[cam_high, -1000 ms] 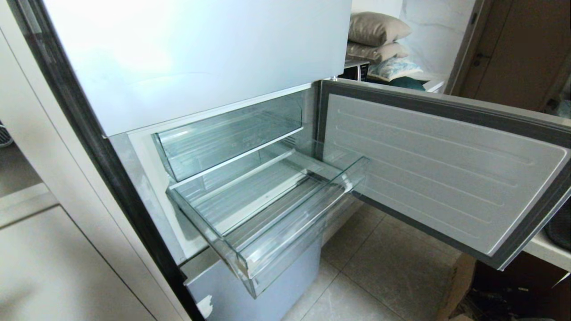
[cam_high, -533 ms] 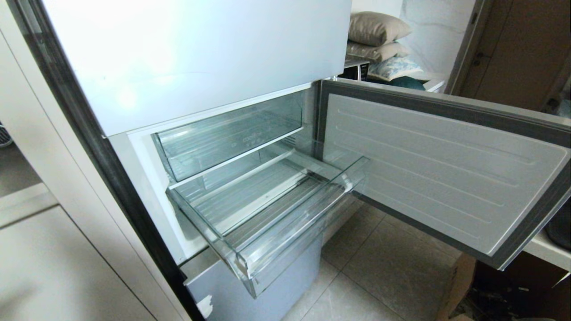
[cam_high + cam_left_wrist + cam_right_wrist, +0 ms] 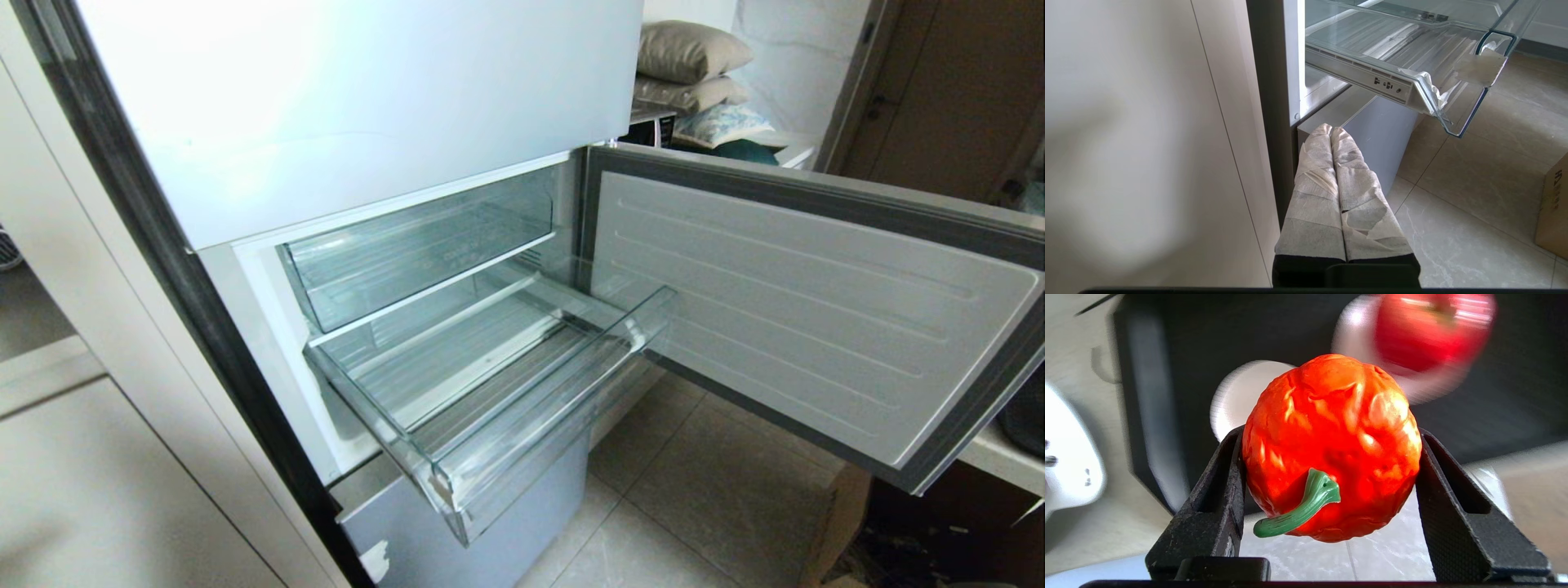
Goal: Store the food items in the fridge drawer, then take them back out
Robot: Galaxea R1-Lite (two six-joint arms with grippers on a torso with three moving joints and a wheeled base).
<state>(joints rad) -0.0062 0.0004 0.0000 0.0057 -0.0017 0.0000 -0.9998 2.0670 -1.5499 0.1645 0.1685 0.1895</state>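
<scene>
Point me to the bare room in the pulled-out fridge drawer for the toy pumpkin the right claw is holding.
The fridge drawer is bare across its ribbed floor, from the front lip back to the compartment. Entry from above is open toward the lip; further back, the upper clear bin overhangs. The open door borders the right side. The right claw grips the pumpkin, outside the head view.

No legible text, label, brand or number on any surface. Faint lettering shows on the front of the upper clear bin [image 3: 424, 253] and dark print on a cardboard box [image 3: 1553, 204] (both too small to read).
</scene>
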